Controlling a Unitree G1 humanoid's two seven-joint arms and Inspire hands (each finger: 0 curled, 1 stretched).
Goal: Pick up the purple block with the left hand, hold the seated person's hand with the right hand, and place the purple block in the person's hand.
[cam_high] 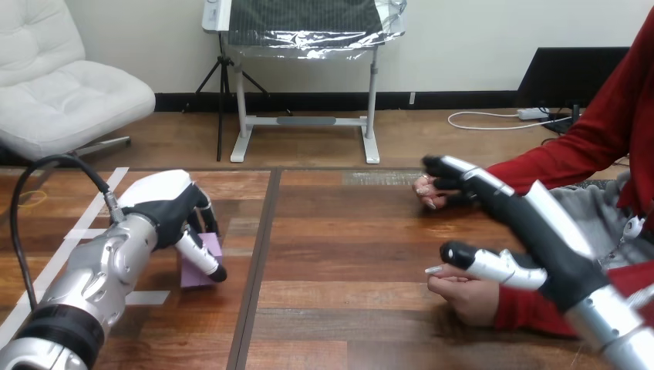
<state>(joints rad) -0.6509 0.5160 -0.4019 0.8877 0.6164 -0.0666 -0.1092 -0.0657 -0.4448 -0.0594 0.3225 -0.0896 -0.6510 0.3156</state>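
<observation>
The left hand curls its fingers round the block, which seems to rest on the table, not yet lifted. The right hand is spread above the person's hand, not gripping it. Holding and placing are left.

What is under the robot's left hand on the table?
The purple block, on the table. The thumb of the left hand crosses its front and the fingers curl down behind. Most of the block's top and back are covered.
</observation>
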